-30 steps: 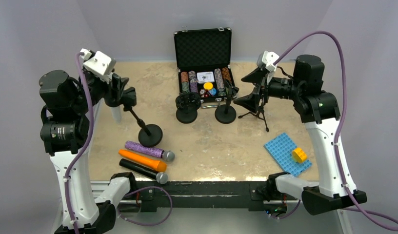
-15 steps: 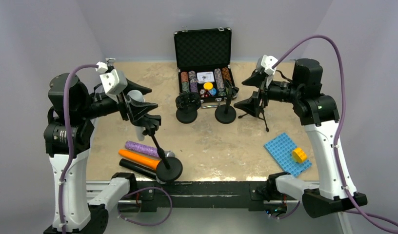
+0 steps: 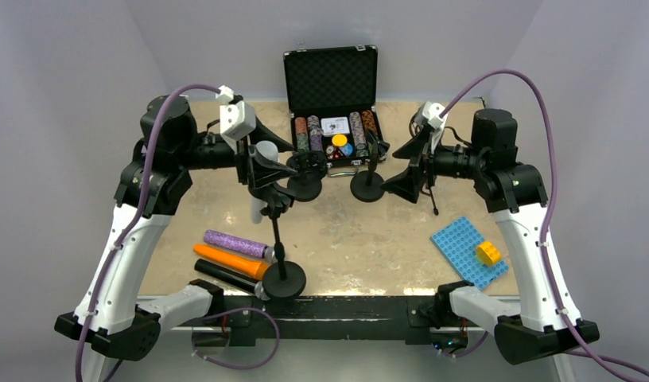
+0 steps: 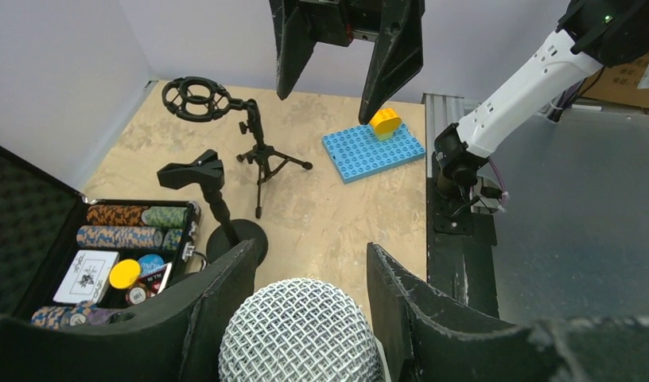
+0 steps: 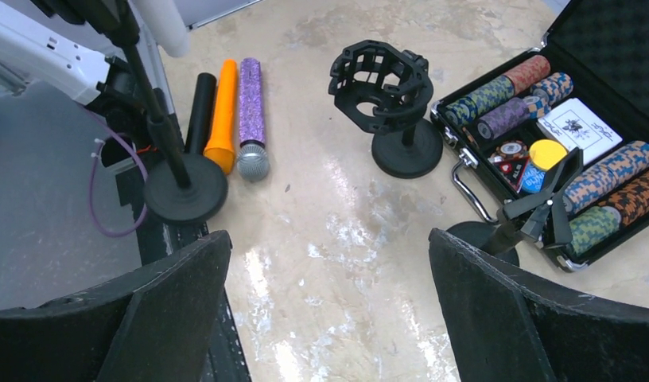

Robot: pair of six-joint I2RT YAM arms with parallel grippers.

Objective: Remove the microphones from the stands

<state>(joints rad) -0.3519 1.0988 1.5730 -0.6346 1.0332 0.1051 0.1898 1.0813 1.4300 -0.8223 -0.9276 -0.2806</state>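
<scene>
One microphone (image 4: 297,334) (mesh-headed) in left tool (image 4: 309,267).

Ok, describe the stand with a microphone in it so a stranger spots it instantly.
Look at the table's near edge, beside three loose microphones. The round-based stand there is the only one carrying a microphone, a pale one clasped by the left gripper.

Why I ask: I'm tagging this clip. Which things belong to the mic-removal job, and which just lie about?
Job: white microphone, round-base stand, left gripper holding the microphone.

Lying about: purple microphone, orange microphone, black microphone, poker chip case, shock-mount stand, clip stand, tripod stand, blue plate, yellow brick.
</scene>
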